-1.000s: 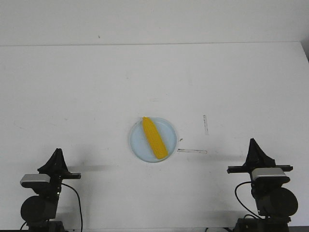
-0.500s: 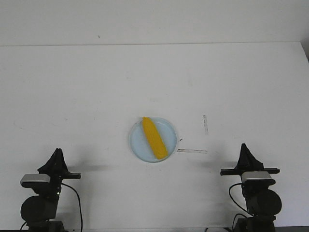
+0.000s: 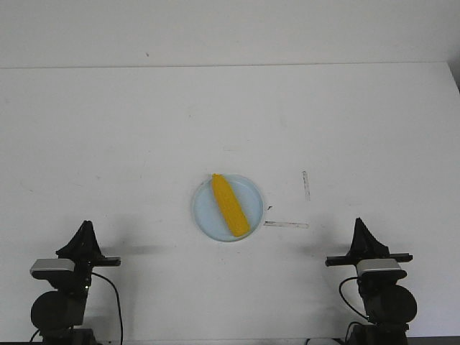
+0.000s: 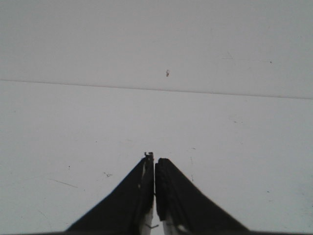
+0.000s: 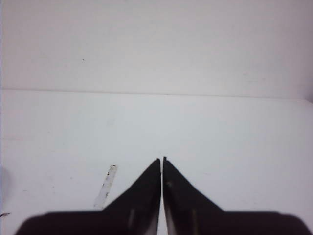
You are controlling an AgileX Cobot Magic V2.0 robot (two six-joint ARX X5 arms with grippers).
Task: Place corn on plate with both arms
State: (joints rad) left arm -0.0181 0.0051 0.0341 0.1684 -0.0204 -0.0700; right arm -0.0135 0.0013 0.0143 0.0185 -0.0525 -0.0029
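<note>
Bright yellow tapered toy corn cob (image 3: 230, 205) lying inside the round pale-blue plastic plate (image 3: 205, 214), mid-counter, nearer the front edge. Long axis diagonal: narrow tip toward the far left corner, blunt end toward the near right corner. Left gripper (image 4: 154, 161) and right gripper (image 5: 162, 161) parked near the front corners, well apart from the plate, jaws pressed together on nothing. Placement apparently done; neither arm clearly nearer.
</note>
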